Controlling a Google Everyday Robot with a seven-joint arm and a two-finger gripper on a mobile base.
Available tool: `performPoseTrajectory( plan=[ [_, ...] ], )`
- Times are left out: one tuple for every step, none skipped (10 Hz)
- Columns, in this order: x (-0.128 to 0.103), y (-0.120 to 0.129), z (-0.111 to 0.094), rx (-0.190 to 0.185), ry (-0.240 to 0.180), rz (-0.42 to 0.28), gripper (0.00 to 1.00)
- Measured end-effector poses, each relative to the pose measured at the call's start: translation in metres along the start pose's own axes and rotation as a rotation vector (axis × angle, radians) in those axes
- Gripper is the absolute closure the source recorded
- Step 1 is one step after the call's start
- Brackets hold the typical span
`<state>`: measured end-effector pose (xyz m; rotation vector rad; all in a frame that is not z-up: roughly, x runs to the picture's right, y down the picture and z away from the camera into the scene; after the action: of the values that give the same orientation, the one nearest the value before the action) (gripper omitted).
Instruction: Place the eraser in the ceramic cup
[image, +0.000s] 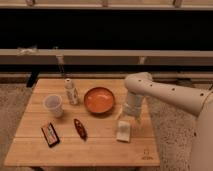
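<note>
The eraser (123, 130), a small pale cream block, lies on the wooden table (100, 150) at the right front. My gripper (126, 119) hangs at a slant from the white arm, right over the eraser's far end. The ceramic cup (53, 105), small and whitish, stands upright at the table's left, well apart from the gripper.
A round orange bowl (99, 99) sits mid-table, just left of the arm. A slim white labelled bottle (71, 92) stands between cup and bowl. A flat black-and-red thing (49, 134) and a dark red oblong thing (79, 128) lie at the front left. A dark rail runs behind.
</note>
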<state>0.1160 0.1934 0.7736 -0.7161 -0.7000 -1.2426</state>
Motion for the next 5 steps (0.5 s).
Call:
performPoseTrajectory(
  plan=[
    [0.003, -0.004, 0.004, -0.003, 0.059, -0.010, 0.20],
    [0.006, -0.002, 0.009, -0.009, 0.100, -0.016, 0.20],
    [0.011, -0.005, 0.014, -0.009, 0.124, -0.029, 0.20],
    [0.014, -0.009, 0.018, -0.007, 0.146, -0.039, 0.20],
    [0.014, -0.009, 0.019, -0.009, 0.154, -0.041, 0.20]
  ],
)
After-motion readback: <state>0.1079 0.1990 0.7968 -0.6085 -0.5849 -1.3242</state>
